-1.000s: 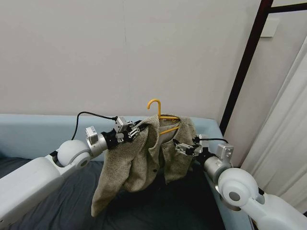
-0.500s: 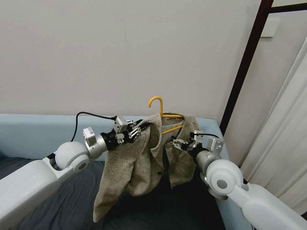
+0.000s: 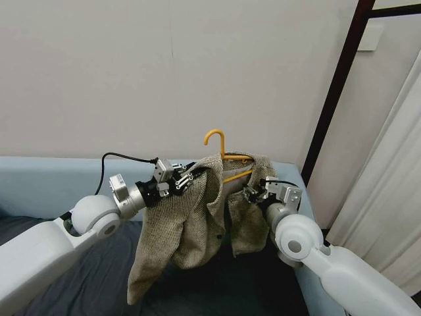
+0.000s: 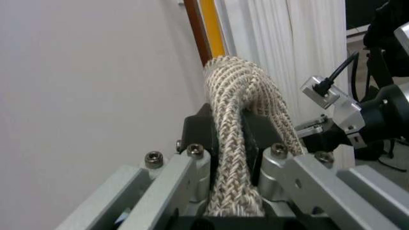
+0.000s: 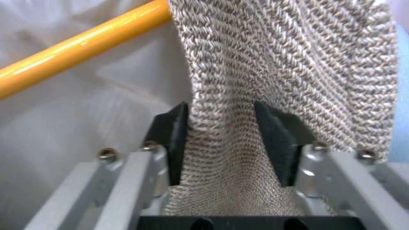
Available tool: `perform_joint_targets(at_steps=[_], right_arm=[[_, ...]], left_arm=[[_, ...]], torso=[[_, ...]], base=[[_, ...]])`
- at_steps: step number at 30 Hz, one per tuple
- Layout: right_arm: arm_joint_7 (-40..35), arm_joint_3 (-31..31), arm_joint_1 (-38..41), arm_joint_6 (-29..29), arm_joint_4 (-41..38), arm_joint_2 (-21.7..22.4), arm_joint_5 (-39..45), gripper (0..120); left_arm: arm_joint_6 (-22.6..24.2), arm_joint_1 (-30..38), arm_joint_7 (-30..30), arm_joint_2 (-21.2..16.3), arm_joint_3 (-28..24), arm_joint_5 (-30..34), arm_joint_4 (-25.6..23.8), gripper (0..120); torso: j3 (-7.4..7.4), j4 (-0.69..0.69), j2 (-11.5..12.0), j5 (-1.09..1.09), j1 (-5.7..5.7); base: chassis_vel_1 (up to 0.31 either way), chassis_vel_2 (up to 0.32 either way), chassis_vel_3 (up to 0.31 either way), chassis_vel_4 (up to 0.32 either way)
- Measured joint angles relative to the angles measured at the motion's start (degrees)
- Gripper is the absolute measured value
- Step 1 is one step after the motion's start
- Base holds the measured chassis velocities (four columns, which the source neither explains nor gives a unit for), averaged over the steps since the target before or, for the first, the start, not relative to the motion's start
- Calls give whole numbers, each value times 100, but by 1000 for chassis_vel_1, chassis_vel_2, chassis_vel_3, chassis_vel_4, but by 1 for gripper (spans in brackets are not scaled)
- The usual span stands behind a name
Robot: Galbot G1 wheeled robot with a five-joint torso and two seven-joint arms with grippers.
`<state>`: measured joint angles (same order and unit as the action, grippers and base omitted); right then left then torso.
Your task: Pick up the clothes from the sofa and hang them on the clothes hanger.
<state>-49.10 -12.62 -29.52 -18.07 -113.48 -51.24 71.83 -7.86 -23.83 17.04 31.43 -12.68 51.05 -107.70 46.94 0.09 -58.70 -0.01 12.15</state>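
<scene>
Right arm is sitting closer in than a second ago: its elbow joint has swung toward the middle of the head view, and the right gripper (image 3: 252, 195) has stayed about level. Hanger hook is riding slightly higher; left side is barely changed. I am seeing the left gripper (image 3: 187, 178) pinching a fold of the beige knit cardigan (image 3: 191, 220) near its collar; in the left wrist view the pads (image 4: 199, 136) are pressing on a thick roll of the cardigan (image 4: 242, 86), with the yellow hanger (image 4: 211, 24) running behind it. The right gripper (image 5: 223, 129) is closing on the other front panel of the cardigan (image 5: 288, 57), narrow on the cloth, with the hanger (image 5: 83, 48) bar passing just beside it. The cardigan is hanging draped over the yellow hanger (image 3: 221, 146), held up by the left arm above the pale blue sofa (image 3: 39, 178) and its dark seat cushion (image 3: 85, 276). One sleeve is trailing low on the left. A dark rack post (image 3: 335, 92) and a white curtain (image 3: 388, 191) are standing to the right.
</scene>
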Motion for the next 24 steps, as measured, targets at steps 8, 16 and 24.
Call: perform_joint_targets(at_steps=[8, 16, 24], right_arm=[[9, 3, -103, 47, -70, 48, -161, 12], [123, 118, -320, 138, -364, 264, -362, 0], [462, 301, -451, 166, -940, 704, -461, 0]], left_arm=[[0, -86, -2, -61, 104, 0, -47, 9], [-31, -328, 27, -47, 256, -48, 5, 9], [-58, -352, 75, 8, 247, -117, 111, 9]], torso=[[0, 0, 0, 1, 0], [0, 0, 0, 0, 0], [0, 0, 0, 0, 0]], base=[[0, 0, 0, 0], [0, 0, 0, 0], [0, 0, 0, 0]])
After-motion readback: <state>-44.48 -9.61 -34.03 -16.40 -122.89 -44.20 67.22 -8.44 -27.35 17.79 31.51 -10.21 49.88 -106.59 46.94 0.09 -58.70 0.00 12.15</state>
